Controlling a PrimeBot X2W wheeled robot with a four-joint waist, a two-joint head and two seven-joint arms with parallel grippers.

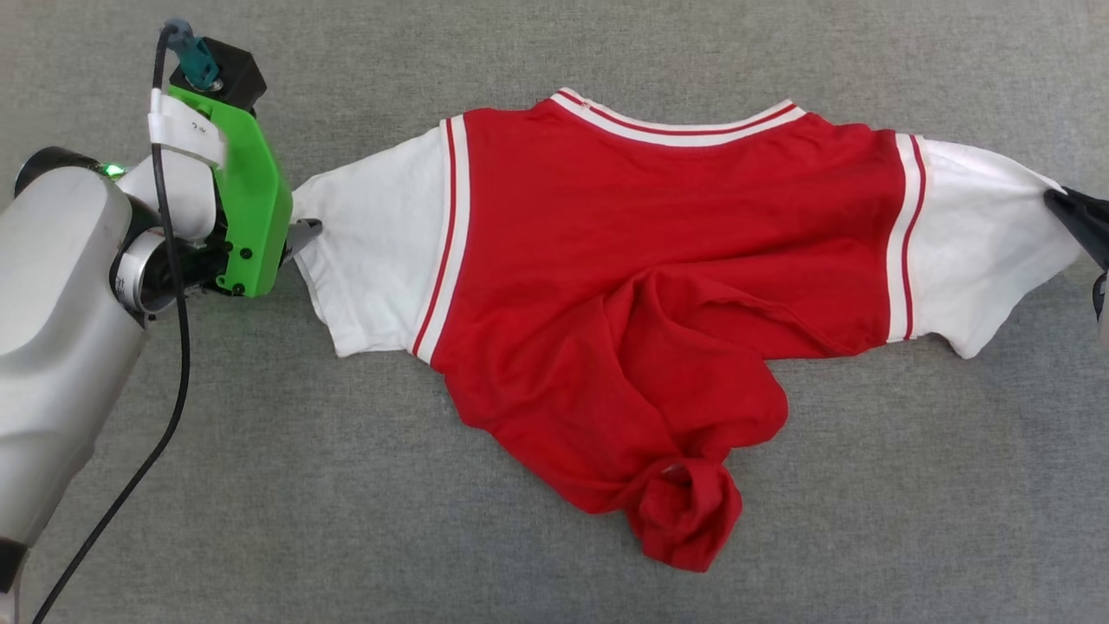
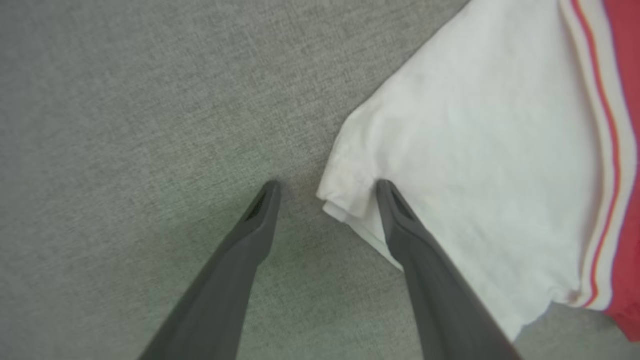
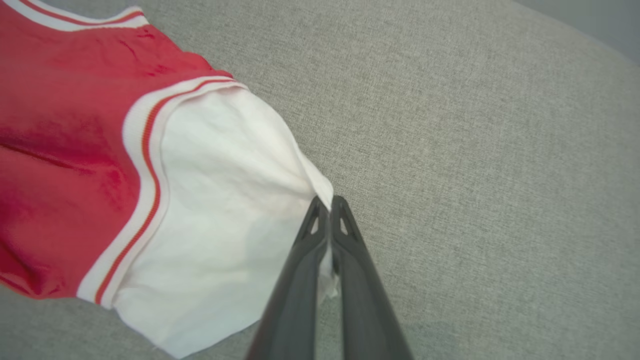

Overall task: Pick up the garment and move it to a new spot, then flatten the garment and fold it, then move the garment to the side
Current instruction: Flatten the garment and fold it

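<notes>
Red white-sleeved garment [image 1: 658, 260] spread wide, lower hem bunched, right tool [image 3: 329, 201] clenched on its sleeve, left tool [image 2: 327, 184] released

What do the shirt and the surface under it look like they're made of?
The shirt looks like thin, soft, matte knit, maybe cotton or a blend: it wrinkles and bunches readily. The surface looks like grey woven cloth, matte, with a coarse heathered weave showing close up.

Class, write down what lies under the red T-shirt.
The T-shirt lies on a grey cloth surface, visible all around it. Anything directly beneath the fabric is covered.
</notes>
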